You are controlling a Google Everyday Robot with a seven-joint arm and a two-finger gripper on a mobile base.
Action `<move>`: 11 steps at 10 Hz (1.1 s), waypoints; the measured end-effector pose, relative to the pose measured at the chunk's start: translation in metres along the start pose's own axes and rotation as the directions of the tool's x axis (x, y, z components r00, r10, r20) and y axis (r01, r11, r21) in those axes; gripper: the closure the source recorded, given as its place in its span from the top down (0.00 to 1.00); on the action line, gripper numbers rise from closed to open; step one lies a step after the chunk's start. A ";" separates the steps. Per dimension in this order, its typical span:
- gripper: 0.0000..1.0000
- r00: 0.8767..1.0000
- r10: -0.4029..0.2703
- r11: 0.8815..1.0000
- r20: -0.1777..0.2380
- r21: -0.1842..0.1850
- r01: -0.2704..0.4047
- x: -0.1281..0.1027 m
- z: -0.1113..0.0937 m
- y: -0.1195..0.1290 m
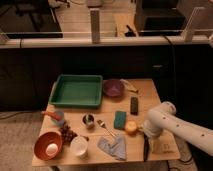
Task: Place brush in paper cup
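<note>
Remotely, I hold the gripper (146, 134) just over the brush (145, 149) at the five o'clock corner of the table (148, 95), its grip impossible to tell, judging a mid-handle grasp best before swinging toward nine o'clock to the paper cup (79, 146).

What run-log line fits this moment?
gripper: by brush | brush: lying on table, beside cloth | paper cup: standing apart, without brush
</note>
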 end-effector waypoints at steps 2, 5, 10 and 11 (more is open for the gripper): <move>0.51 1.000 -0.013 1.000 0.002 0.006 0.013 0.000 -0.003 -0.004; 0.21 1.000 -0.016 1.000 0.002 0.014 0.016 0.000 -0.009 -0.006; 0.00 1.000 -0.028 0.999 0.014 0.015 0.028 0.001 -0.007 -0.005; 0.00 0.999 -0.030 0.999 0.013 0.018 0.030 0.002 -0.007 -0.005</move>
